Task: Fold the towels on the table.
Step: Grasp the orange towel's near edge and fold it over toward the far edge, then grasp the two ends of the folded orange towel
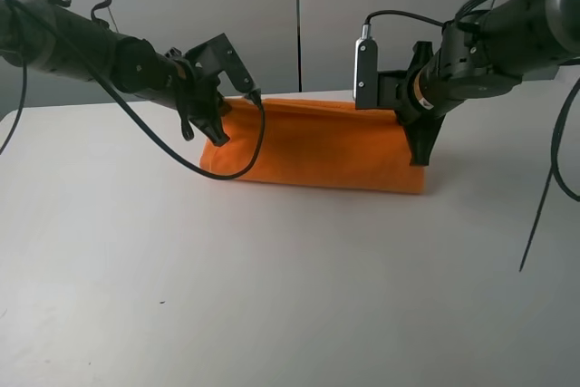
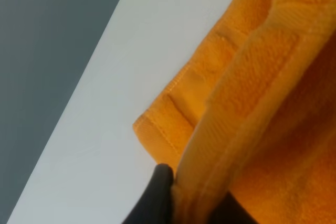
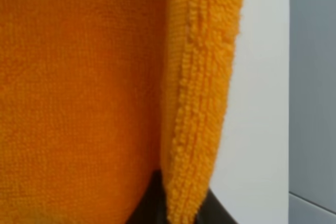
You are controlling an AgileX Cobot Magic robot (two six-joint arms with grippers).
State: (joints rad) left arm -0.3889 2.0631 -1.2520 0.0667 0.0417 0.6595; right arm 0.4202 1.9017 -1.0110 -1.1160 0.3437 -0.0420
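1. Your left gripper point(image 1: 216, 133) and right gripper point(image 1: 420, 151) each pinch one end of the towel point(image 1: 317, 147), raised at the far middle of the table point(image 1: 272, 287).
2. First fold looks half done; laying it flat and further folds remain.

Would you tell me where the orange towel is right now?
In the exterior high view, the towel lies near the far edge of the table, roughly centred, pinched at its ends by the left gripper and right gripper.

A grey wall point(image 1: 399, 6) is seen at the back. It is cut into flat panels by a thin dark line point(image 1: 297, 15) that is drawn straight up and down. No marks are seen on it.
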